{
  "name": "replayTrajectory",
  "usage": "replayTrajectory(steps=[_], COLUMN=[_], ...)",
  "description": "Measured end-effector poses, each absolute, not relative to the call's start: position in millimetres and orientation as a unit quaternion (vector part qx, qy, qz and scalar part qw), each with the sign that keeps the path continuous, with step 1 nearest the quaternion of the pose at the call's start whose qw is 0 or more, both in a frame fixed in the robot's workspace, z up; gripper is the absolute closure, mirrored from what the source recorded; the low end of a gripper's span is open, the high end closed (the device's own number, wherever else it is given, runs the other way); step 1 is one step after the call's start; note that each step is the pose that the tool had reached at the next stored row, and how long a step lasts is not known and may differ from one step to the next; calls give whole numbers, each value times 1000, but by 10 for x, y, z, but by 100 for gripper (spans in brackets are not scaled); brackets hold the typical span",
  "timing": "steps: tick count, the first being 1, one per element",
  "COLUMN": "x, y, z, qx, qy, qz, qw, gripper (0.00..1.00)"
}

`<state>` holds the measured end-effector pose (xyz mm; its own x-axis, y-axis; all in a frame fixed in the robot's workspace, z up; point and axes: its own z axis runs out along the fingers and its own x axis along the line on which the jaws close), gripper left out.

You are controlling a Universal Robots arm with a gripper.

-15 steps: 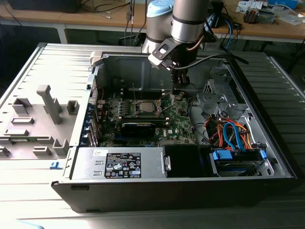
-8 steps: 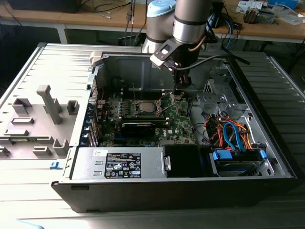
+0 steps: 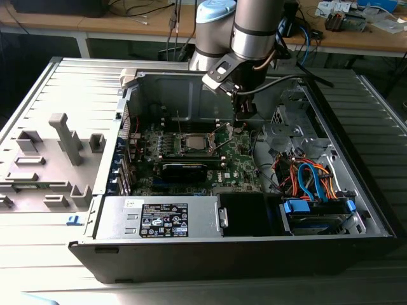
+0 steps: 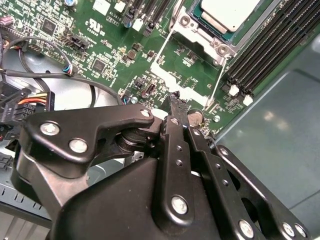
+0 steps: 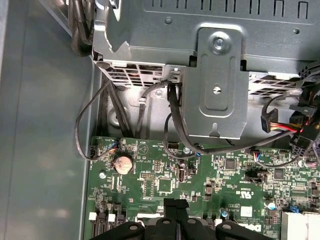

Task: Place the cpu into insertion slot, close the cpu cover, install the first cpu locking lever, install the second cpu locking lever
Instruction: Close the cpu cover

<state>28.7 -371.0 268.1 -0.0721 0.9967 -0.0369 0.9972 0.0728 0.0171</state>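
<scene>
Chip [image 4: 227, 12] is seated in the socket [image 4: 192, 27], just ahead of the gripper [image 4: 177, 102]; the open cover [image 4: 162, 76] is seen between them. Fingers [image 4: 172, 132] are pressed together, nothing held.

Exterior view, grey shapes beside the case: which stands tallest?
The capped post: it rises well above the low blocks around it.

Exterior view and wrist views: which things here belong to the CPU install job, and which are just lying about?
Job:
cpu, in the insertion slot
cpu cover, open
gripper, shut, tip near the cover

Just there:
power supply box
coin battery
drive cables
grey fixture block
</scene>
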Motion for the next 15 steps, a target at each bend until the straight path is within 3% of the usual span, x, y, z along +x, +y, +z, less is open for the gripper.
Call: replayTrajectory(steps=[15], x=[299], y=[-3681], z=[2577], qx=[681], qy=[732], qz=[-6], qw=[19], gripper=[89])
